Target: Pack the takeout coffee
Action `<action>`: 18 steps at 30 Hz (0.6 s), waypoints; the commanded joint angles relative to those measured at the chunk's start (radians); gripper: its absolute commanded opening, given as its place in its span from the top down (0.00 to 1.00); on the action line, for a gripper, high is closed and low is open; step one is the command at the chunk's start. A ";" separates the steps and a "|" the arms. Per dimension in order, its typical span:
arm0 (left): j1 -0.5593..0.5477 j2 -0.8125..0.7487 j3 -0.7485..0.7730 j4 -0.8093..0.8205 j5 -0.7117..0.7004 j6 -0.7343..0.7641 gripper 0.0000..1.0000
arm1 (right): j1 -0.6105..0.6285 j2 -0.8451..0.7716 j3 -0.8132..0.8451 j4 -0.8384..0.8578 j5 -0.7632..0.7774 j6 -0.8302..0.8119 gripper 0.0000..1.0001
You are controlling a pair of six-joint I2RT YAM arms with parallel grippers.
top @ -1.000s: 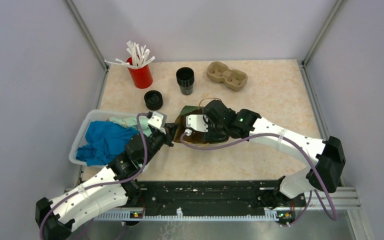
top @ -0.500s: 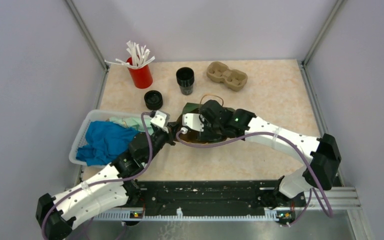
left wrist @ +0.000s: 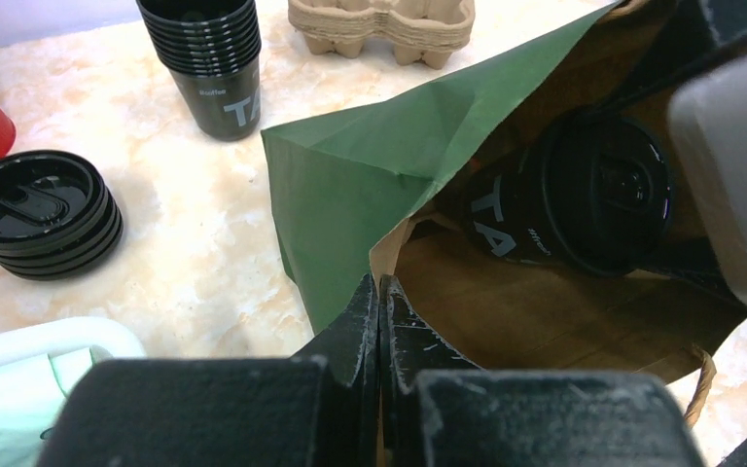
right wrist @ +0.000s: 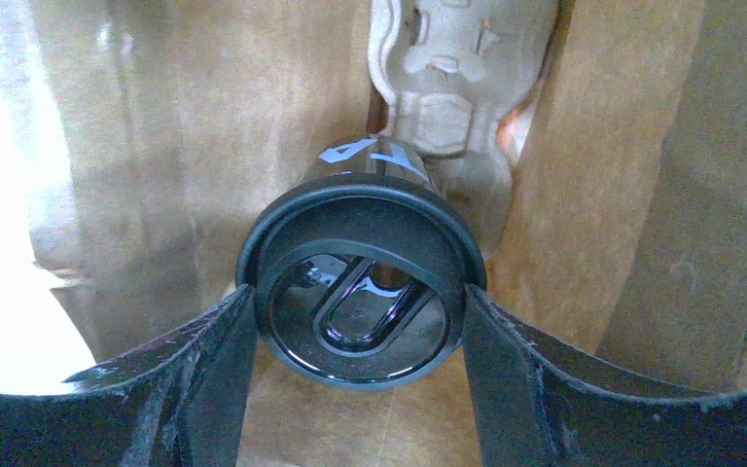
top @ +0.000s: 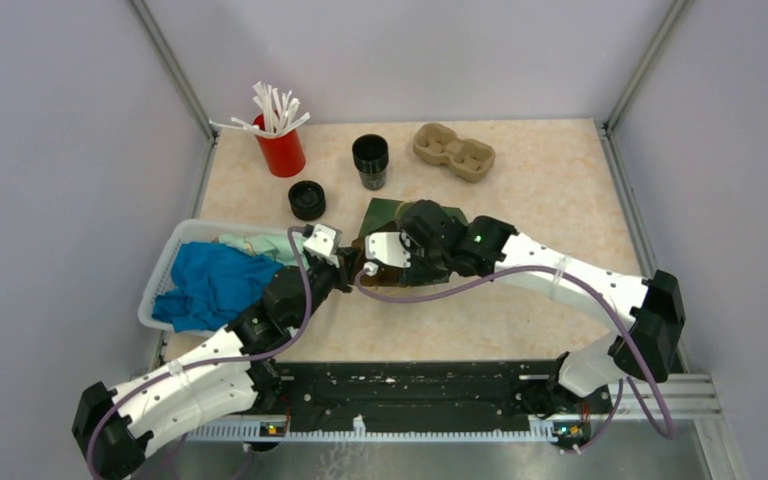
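Note:
The takeout coffee (right wrist: 360, 282), a black cup with a black lid, lies on its side inside a paper bag (left wrist: 350, 165) that is green outside and brown inside. My right gripper (right wrist: 360, 326) is inside the bag, its fingers pressed on both sides of the lid. The cup also shows in the left wrist view (left wrist: 574, 195), in the bag's mouth. My left gripper (left wrist: 380, 292) is shut on the bag's near edge. From above, the bag (top: 380, 213) lies mid-table under my right wrist.
A red cup of white sticks (top: 280, 150), a stack of black cups (top: 370, 160), a stack of black lids (top: 306, 200) and a brown pulp tray (top: 453, 150) stand at the back. A white basket (top: 155, 285) with cloths sits left. A pale moulded-pulp piece (right wrist: 447, 88) lies deep in the bag.
My right gripper has barely moved with the cup, and is no further into the bag. My left gripper keeps its pinch on the bag edge and has barely moved.

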 commanded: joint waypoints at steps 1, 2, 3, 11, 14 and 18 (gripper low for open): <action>0.001 0.031 0.057 -0.025 -0.033 -0.043 1.00 | 0.024 0.001 0.004 0.032 0.022 -0.099 0.71; 0.001 0.032 0.060 -0.024 -0.030 -0.045 1.00 | 0.024 0.009 -0.003 0.046 0.029 -0.116 0.71; 0.001 0.032 0.062 -0.023 -0.027 -0.047 1.00 | 0.024 0.015 -0.014 0.064 0.033 -0.128 0.71; 0.001 0.007 0.047 -0.039 0.022 -0.061 1.00 | 0.000 0.042 -0.048 0.155 0.131 -0.183 0.72; 0.001 -0.004 0.044 -0.046 0.029 -0.052 1.00 | -0.008 0.047 -0.022 0.124 0.154 -0.210 0.72; 0.001 -0.004 0.052 -0.053 0.039 -0.047 1.00 | -0.052 0.039 -0.031 0.134 0.149 -0.224 0.71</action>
